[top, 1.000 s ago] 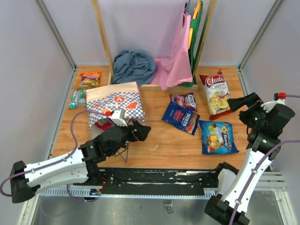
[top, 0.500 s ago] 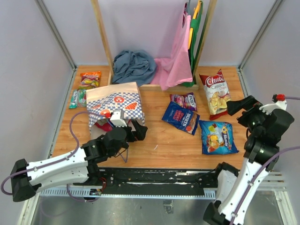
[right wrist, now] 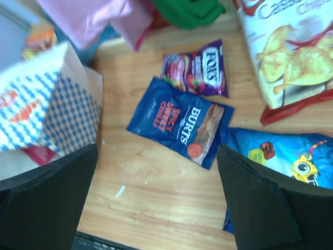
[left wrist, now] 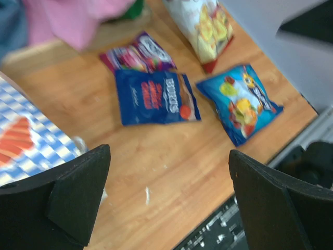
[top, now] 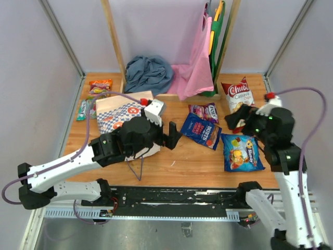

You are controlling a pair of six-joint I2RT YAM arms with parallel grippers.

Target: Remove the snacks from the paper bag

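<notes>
The paper bag (top: 115, 115) lies on its side at the left, half hidden under my left arm; it also shows in the wrist views (left wrist: 26, 130) (right wrist: 47, 109). Snacks lie on the wood to its right: the Chuds bag (top: 235, 92), a purple packet (top: 204, 111), a dark blue Burts bag (top: 200, 130) (right wrist: 179, 122) (left wrist: 156, 96) and a light blue bag (top: 242, 152). An orange packet (top: 100, 87) and a green one (top: 83, 109) lie at the far left. My left gripper (top: 176, 135) (left wrist: 169, 156) hangs open over bare wood beside the paper bag. My right gripper (top: 233, 119) (right wrist: 156, 156) is open above the snacks, holding nothing.
A grey-blue cloth (top: 148, 73) lies at the back. Pink (top: 195, 70) and green (top: 216, 31) cloth bags hang from a wooden frame (top: 115, 47). A black rail (top: 171, 195) runs along the near edge. The paper bag's thin cord handle (top: 136, 169) trails toward it.
My left arm has risen from the paper bag's mouth and swung right, its gripper now beside the bag. My right arm has swung left from the table's edge to above the Chuds bag.
</notes>
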